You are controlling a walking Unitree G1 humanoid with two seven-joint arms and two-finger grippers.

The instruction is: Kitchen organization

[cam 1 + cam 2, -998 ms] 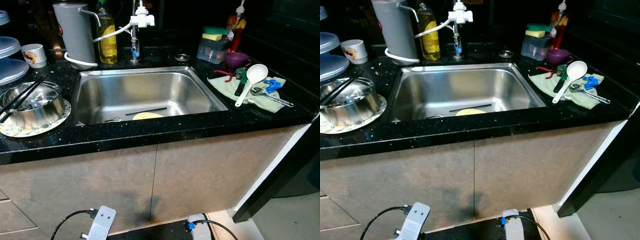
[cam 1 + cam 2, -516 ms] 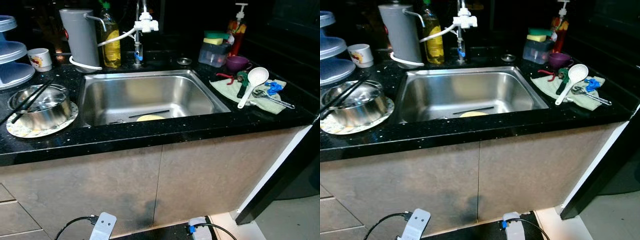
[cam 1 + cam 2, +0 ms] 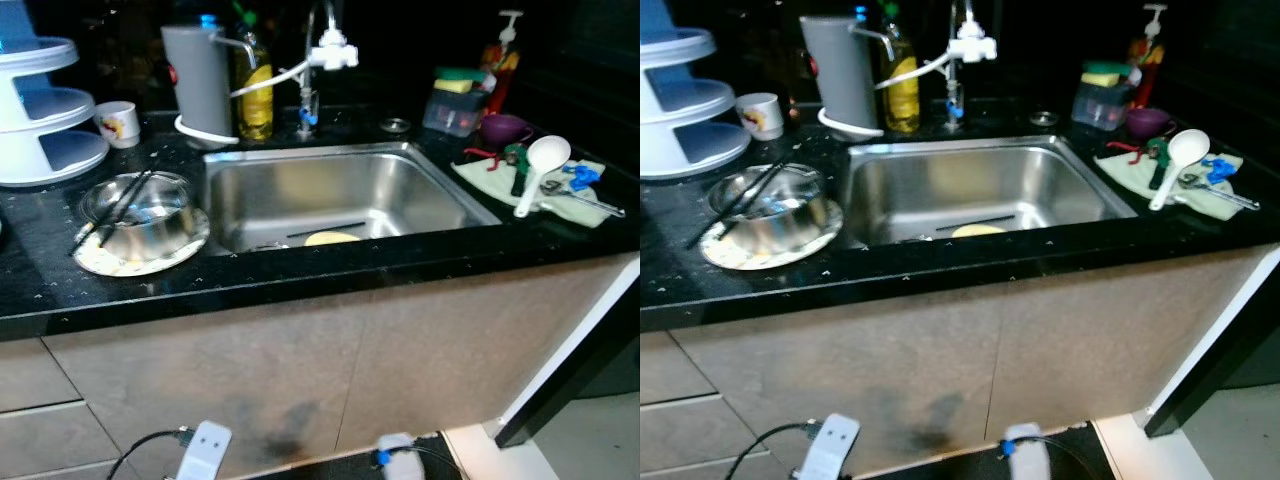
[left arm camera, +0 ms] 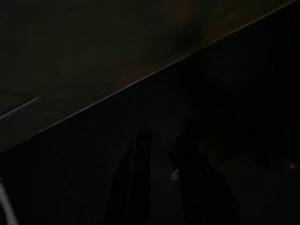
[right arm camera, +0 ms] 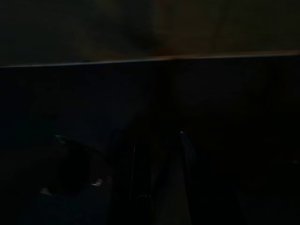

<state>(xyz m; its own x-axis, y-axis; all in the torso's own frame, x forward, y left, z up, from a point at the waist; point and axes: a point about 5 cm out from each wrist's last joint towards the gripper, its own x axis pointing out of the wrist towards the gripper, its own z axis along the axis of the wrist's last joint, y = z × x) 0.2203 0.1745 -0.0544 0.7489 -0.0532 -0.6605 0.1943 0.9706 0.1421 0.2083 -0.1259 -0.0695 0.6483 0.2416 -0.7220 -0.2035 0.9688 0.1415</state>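
Note:
A steel sink (image 3: 340, 151) is set in the black counter (image 3: 300, 290) straight ahead. A yellow round item (image 3: 331, 238) and a dark stick (image 3: 326, 231) lie at its bottom. Left of the sink, a steel bowl (image 3: 145, 212) with black chopsticks (image 3: 112, 208) across it rests on a patterned plate (image 3: 110, 265). On the right, a white ladle (image 3: 538, 170) and metal utensils (image 3: 585, 199) lie on a green cloth (image 3: 580, 208). Both arms hang low before the cabinet: left arm (image 3: 204, 449), right arm (image 3: 396, 452). My left gripper (image 4: 164, 187) and right gripper (image 5: 157, 164) are dim shapes in the dark wrist views.
A white tiered rack (image 3: 45, 120) and a mug (image 3: 118, 122) stand at the far left. Behind the sink are a grey filter jug (image 3: 200, 80), a yellow bottle (image 3: 256, 85) and the tap (image 3: 325, 50). A sponge box (image 3: 457, 100) and purple cup (image 3: 503, 128) sit at back right.
The camera has swung left and pulled back, so the whole scene has slid right and the white rack has come into view. Nothing on the counter has moved.

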